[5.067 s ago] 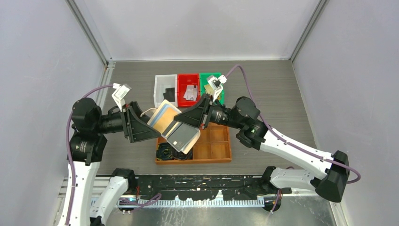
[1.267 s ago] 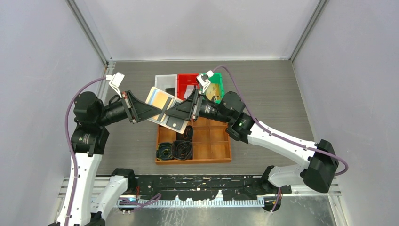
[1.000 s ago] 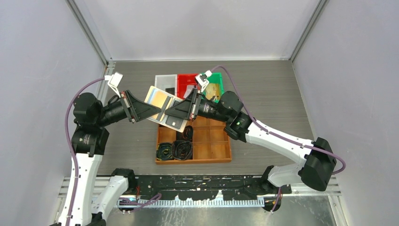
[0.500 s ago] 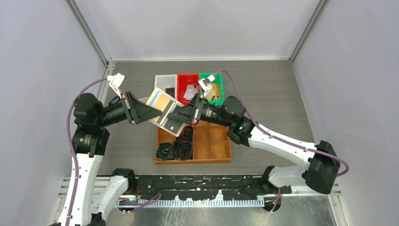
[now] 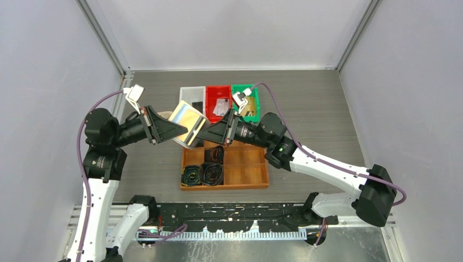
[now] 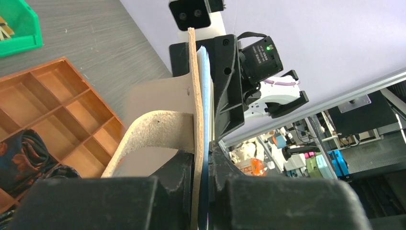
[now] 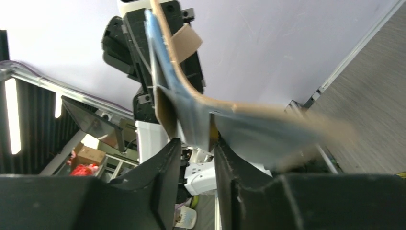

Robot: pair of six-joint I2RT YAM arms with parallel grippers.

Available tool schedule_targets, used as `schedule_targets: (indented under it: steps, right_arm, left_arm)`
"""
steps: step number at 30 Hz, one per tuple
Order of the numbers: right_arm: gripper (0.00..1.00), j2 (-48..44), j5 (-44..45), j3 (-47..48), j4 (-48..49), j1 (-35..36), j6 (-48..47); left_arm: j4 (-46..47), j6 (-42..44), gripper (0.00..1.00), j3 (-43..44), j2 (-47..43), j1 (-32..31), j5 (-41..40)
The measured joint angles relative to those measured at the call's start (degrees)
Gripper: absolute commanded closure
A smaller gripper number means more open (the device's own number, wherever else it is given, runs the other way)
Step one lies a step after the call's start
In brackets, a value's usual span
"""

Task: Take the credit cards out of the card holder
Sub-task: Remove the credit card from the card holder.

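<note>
Holder (image 5: pixel 187 123) aloft above the tray's (image 5: pixel 229 187) far-left corner, one edge clamped tight in left gripper (image 5: pixel 177 130), right gripper (image 5: pixel 203 134) fingers straddling its blue pocket edge, grip there unclear, cards (image 5: pixel 221 107) lying in red bin (image 5: pixel 208 103) behind.

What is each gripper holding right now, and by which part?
Left gripper clamps the card holder by its edge. Right gripper straddles its blue inner leaf; grip unclear.

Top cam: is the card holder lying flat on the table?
No, the left gripper holds the card holder up in the air, off the table.
</note>
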Motion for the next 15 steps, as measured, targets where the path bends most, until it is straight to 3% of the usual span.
schedule_targets:
  steps: [15]
  right_arm:
    - [0.69, 1.6, -0.4, -0.2, 0.7, 0.0, 1.1]
  left_arm:
    - [-0.6, 1.2, 1.0, 0.4, -0.1, 0.1, -1.1]
